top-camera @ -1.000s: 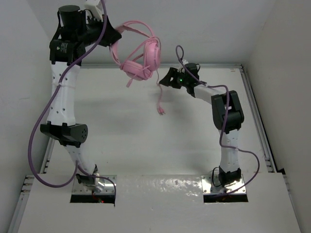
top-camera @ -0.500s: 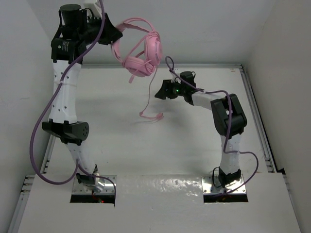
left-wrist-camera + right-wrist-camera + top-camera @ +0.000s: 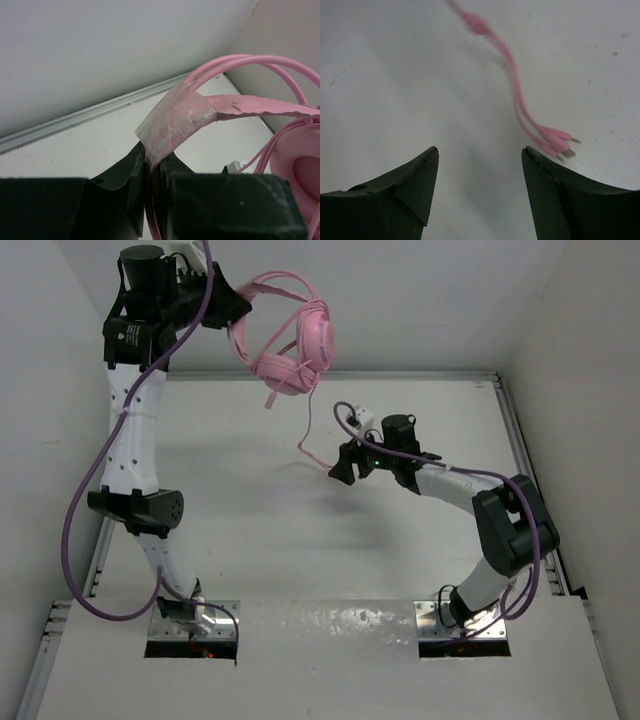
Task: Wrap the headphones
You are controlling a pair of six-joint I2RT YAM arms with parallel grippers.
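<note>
- Pink headphones (image 3: 292, 350) hang high by the back wall (image 3: 420, 300), above the far edge of the table (image 3: 250, 530). The left gripper (image 3: 232, 308) is clamped on the headband (image 3: 260, 62), at a patch of clear tape (image 3: 172, 120).
- A thin cord (image 3: 309, 420) drops from the ear cups towards the right gripper (image 3: 340, 468).
- That gripper's jaws are spread and grasp nothing. The plugs (image 3: 557, 145) sit just beyond them, blurred.
- It is over mid-table, well apart from the side rail (image 3: 520, 470) and both side walls.

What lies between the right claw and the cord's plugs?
Nothing: in the right wrist view, only bare table shows between the open right claw and the plugs.
</note>
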